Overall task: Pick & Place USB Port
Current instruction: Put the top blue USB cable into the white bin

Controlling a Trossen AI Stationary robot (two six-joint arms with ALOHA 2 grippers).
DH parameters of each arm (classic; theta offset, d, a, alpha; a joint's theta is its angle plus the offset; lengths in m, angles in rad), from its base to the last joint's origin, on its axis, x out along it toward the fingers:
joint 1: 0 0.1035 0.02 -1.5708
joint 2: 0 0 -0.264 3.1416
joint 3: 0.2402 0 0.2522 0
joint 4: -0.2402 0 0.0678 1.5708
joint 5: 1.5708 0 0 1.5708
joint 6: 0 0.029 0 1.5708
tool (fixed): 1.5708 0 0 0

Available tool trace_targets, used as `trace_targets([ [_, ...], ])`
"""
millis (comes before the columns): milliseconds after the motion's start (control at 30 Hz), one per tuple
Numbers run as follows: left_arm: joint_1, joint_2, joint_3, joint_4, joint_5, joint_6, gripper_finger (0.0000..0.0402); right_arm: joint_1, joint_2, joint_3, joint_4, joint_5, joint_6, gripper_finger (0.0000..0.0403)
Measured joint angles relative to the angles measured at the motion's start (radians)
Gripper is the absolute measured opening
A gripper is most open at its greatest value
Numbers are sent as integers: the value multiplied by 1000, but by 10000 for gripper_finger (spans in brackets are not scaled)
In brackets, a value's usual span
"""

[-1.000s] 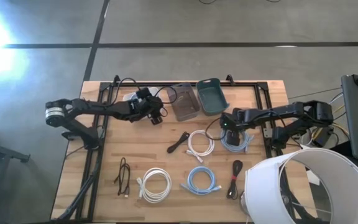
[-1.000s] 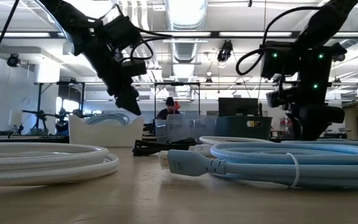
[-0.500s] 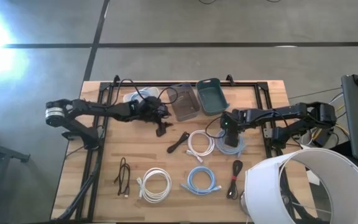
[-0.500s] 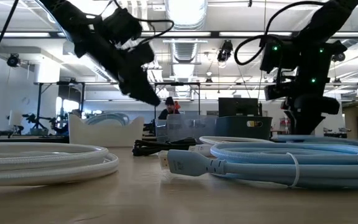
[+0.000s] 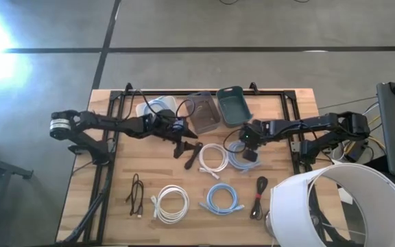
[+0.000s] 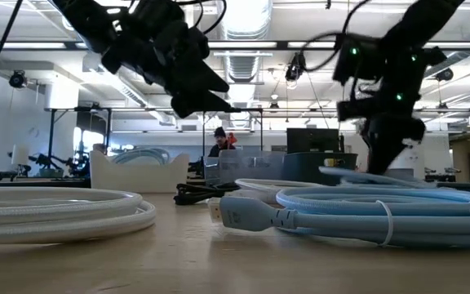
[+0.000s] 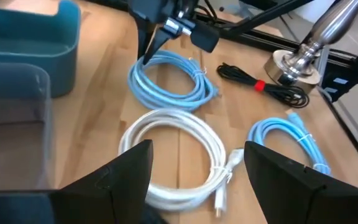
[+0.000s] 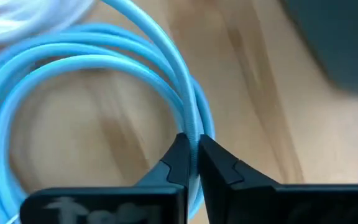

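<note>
A light blue coiled USB cable (image 5: 241,157) lies right of the table's middle, with my right gripper (image 5: 249,143) shut on its far rim; the left wrist view shows that gripper (image 7: 149,55) at the coil (image 7: 169,84). My left gripper (image 5: 184,143) hangs open above the wood, just left of a black cable (image 5: 193,156) and a white coil (image 5: 211,158), holding nothing. At the far edge stand a clear bin (image 5: 202,112), a teal bin (image 5: 232,106) and a white bin (image 5: 158,108) with a blue cable in it. My right gripper pinches the coil's strands (image 8: 194,134) between its two fingers at the coil's far rim. The fingers come steeply from above and lie across the strands. That rim (image 6: 351,173) is raised off the wood, and the rest of the coil lies on the table.
Near the front edge lie a thin black cable (image 5: 136,195), a white coil (image 5: 171,203), another blue coil (image 5: 223,199) and a black cable with a red tie (image 5: 258,195). A white lamp shade (image 5: 341,206) covers the near right corner.
My right gripper has shut on the blue coil's rim, risen a little and gone toward the table's left; the coil has slid left with it, its held rim lifted. My left gripper has swung from the white bin toward the table's middle and tipped up nearer to level, staying open.
</note>
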Motion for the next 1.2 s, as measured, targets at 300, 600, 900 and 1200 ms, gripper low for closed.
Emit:
trace_targets([
  [300,-36,0,0,11,-146,-107,257,103,9,122,14,176,0,14],
  [600,-37,3,-1,21,-228,-211,257,172,9,227,-58,355,-23,14],
  [900,-39,64,-3,21,-228,-298,257,188,6,406,-162,557,-3,13],
  [1200,-51,140,-4,152,-110,-294,257,188,5,470,-52,552,-40,13],
])
